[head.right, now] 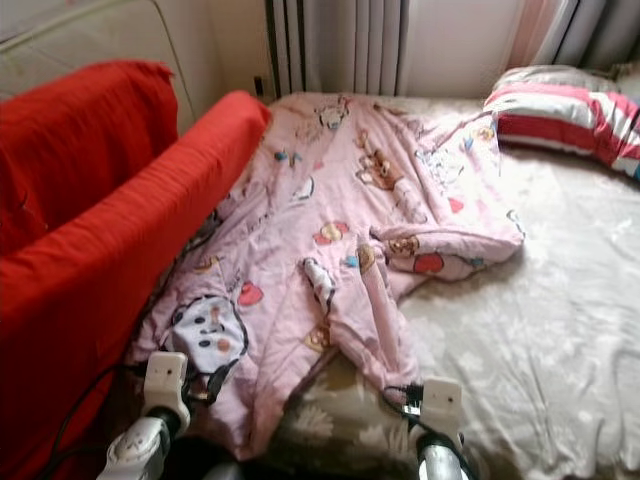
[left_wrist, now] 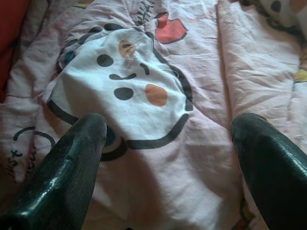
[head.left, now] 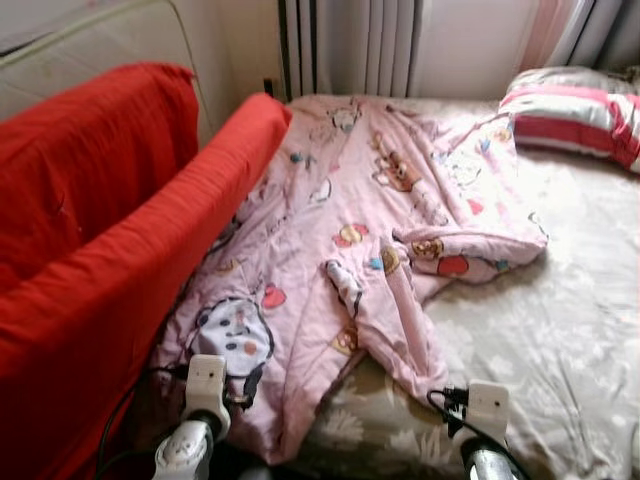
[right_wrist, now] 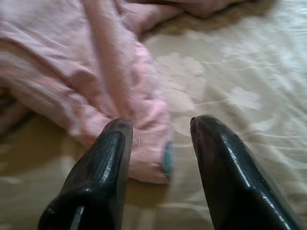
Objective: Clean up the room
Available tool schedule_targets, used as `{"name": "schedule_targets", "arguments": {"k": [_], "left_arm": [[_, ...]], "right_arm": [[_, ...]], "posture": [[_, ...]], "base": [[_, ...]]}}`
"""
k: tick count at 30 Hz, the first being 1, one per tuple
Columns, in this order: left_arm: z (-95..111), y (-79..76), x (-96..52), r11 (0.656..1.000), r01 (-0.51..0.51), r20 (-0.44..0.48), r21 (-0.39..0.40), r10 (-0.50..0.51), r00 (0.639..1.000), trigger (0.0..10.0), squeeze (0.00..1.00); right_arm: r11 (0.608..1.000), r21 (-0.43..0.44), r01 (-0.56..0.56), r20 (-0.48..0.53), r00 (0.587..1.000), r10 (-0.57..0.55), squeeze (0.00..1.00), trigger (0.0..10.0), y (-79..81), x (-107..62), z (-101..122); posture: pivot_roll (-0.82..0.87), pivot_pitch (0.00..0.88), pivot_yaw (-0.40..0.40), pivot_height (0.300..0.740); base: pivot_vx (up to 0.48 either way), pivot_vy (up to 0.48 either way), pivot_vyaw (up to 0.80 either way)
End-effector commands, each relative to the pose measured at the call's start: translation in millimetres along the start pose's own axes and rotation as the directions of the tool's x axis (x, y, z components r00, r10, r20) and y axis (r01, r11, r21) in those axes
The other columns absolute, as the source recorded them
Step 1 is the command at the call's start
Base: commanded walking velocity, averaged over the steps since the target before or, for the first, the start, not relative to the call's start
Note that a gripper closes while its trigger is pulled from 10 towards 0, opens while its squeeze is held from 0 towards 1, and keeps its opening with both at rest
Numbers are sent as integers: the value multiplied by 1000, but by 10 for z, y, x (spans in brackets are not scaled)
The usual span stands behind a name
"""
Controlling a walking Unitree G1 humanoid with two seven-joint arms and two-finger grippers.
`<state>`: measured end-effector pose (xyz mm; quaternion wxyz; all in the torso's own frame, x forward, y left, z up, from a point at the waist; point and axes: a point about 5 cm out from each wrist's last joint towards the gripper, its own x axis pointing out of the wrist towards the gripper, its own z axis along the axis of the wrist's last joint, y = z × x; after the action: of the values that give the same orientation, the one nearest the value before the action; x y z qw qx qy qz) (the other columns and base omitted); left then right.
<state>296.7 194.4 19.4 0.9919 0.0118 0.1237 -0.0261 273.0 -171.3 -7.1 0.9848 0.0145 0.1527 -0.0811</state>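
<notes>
Pink cartoon quilt (head.left: pixel 340 260) crumpled on the bed (head.left: pixel 560 330), beside red sofa (head.left: pixel 100 260); striped pillow (head.left: pixel 575 115) beyond. Left hand (left_wrist: pixel 168 132) wide above quilt, right hand (right_wrist: pixel 160 124) wide at quilt's edge.

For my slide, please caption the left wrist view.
Open left tool hovering over the pink cartoon-print quilt.

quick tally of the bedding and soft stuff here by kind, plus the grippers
pink cartoon quilt: 1
striped pillow: 1
beige floral sheet: 1
red cover: 1
grippers: 2, the left gripper with jaws open over the quilt, the right gripper with jaws open at the quilt's edge
total: 6
</notes>
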Motion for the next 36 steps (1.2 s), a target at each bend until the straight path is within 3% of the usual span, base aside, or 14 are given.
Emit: {"name": "schedule_targets", "arguments": {"k": [1, 13, 27, 35, 36], "left_arm": [[-44, -22, -13, 1000, 3, -22, 0, -3, 1000, 10000, 0], [-46, -15, -15, 1000, 5, -24, 2, -5, 1000, 10000, 0], [-10, -22, 2, 1000, 19, -11, 4, -19, 1000, 10000, 0], [165, -10, 69, 999, 30, 55, 15, -31, 998, 10000, 0], [181, -11, 77, 999, 32, 60, 17, -33, 998, 10000, 0]], "right_arm": [[1000, -6, 9, -12, 1000, -9, 0, 10000, -44, -21, -39], [1000, -10, 15, -21, 1000, -15, 0, 10000, -50, -17, -43], [997, -26, -70, -80, 994, 68, 0, 10000, 37, 23, -47], [992, -30, -119, -83, 990, 117, 0, 10000, 111, 95, 48], [992, -35, -124, -90, 989, 120, 447, 10000, 116, 97, 46]], "posture": [[-24, 184, 47, 640], [-20, 190, 50, 640], [-17, 199, 54, 640], [-6, 223, 59, 640], [-6, 223, 59, 640]], "base": [[274, 0, 0], [284, 0, 0], [0, 0, 0], [0, 0, 0], [0, 0, 0]]}}
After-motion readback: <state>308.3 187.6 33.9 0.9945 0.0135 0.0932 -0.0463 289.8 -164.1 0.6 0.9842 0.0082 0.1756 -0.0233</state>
